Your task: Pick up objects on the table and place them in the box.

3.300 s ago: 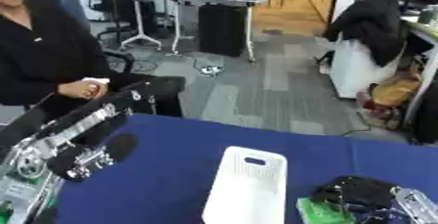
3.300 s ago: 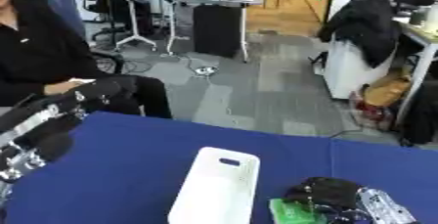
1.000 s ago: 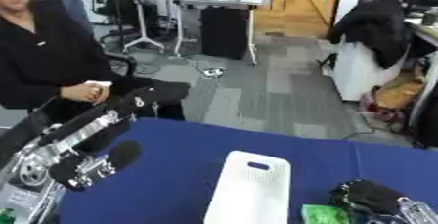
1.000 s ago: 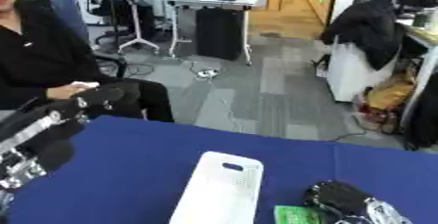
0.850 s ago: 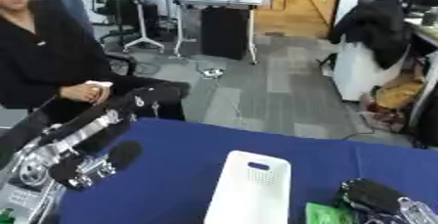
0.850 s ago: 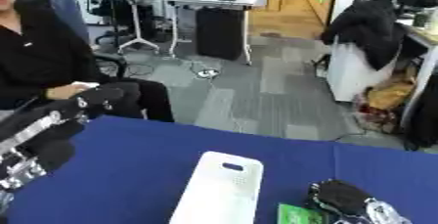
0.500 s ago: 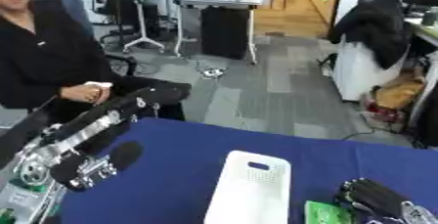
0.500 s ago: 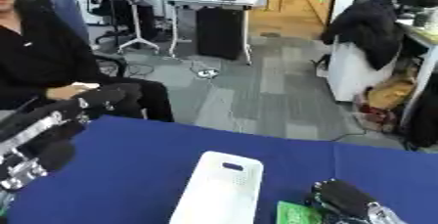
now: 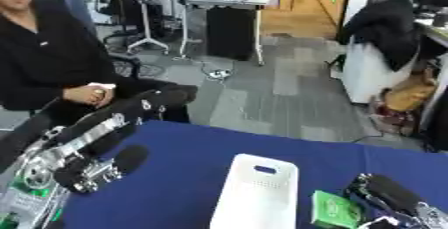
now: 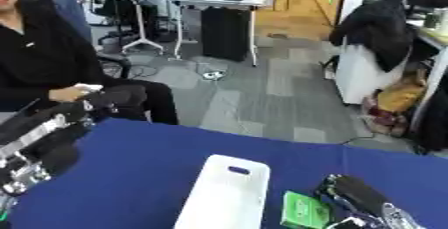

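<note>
Table [image 9: 184, 148]: blue-covered surface filling the lower half of the frame, far edge running from middle left down toward the right.

Left hand [image 9: 87, 165]: black and silver, at the lower left of the frame, raised over the table's left portion. Its fingers lie straight and roughly side by side, pointing toward the upper right; they hold nothing.

Box [image 9: 256, 193]: white, long and narrow, with a slot handle at its far end and a finely perforated wall. It stands on the table at lower centre, its near end cut off by the bottom edge. Contents cannot be seen.

Right hand [image 10: 359, 195]: dark, with silver parts, at the lower right corner of the frame, low over the table. Only part of it shows; its fingers are closed on the green object.

Green object [image 9: 334, 209]: small, flat, rectangular, with pale print on it. The right hand holds it just off the table at the lower right, just beside the box.

Green-and-white item [image 9: 19, 204]: at the extreme lower left, below the left hand, partly cut off; not identifiable.
</note>
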Available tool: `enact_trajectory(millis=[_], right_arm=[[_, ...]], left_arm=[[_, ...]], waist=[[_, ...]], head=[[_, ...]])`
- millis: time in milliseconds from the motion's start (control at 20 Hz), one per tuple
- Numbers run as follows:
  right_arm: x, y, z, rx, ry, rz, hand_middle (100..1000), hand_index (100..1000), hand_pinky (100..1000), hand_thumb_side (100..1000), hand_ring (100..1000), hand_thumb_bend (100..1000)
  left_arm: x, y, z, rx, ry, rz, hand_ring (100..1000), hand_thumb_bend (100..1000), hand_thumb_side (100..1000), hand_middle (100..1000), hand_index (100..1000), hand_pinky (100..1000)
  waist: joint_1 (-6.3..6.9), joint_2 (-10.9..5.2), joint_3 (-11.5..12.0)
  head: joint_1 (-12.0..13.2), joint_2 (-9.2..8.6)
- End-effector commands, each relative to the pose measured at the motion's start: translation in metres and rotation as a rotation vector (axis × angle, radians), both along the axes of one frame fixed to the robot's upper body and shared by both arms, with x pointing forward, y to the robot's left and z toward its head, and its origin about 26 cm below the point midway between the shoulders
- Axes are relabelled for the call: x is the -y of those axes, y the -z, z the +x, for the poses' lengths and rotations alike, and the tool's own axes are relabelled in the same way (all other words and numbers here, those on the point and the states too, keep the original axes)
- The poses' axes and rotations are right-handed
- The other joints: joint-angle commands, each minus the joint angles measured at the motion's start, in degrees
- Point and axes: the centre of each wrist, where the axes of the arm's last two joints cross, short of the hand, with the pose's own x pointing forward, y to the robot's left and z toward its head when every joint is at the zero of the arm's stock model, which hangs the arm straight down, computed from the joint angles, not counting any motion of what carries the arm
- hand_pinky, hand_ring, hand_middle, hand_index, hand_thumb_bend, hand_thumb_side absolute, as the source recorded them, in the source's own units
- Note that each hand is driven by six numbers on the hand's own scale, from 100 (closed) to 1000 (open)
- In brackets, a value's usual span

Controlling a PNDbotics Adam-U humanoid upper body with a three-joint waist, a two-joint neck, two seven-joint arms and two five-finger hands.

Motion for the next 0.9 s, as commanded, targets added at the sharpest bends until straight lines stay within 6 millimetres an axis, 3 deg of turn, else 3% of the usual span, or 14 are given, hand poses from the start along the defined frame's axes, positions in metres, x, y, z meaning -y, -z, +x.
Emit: enact_trajectory(millis=[50, 250, 550, 900], right_arm=[[0.012, -0.037, 0.006, 0.056, 0.013, 0.030, 100, 290, 100, 632, 100, 612], [0.016, -0.050, 0.006, 0.043, 0.016, 0.069, 100, 291, 100, 635, 100, 606], [0.012, -0.053, 0.006, 0.018, 0.015, 0.102, 100, 294, 100, 639, 100, 597], [-0.006, -0.061, 0.008, 0.004, -0.075, 0.137, 100, 299, 100, 649, 100, 590]], left_arm=[[-0.003, -0.009, -0.002, 0.236, 0.120, 0.225, 1000, 100, 872, 1000, 1000, 992], [-0.007, -0.010, -0.002, 0.234, 0.105, 0.223, 1000, 100, 872, 1000, 1000, 992], [-0.008, -0.010, -0.002, 0.234, 0.099, 0.227, 1000, 100, 872, 1000, 1000, 993], [-0.007, -0.010, -0.002, 0.235, 0.099, 0.229, 1000, 100, 873, 1000, 1000, 993]], waist=[[0.11, -1.12, -0.1], [0.11, -1.18, -0.2], [0.13, -1.09, -0.2], [0.14, -1.14, -0.1]], head=[[0.8, -0.38], [0.9, -0.30], [1.0, -0.17], [0.7, -0.06]])
